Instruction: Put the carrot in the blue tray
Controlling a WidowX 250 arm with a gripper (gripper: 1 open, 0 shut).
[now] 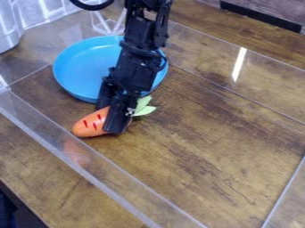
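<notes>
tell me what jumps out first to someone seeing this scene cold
The black gripper comes down at the middle of the wooden table, its jaws shut on the orange carrot lying there. Just behind it, toward the upper left, sits the bright blue tray, empty inside.
</notes>
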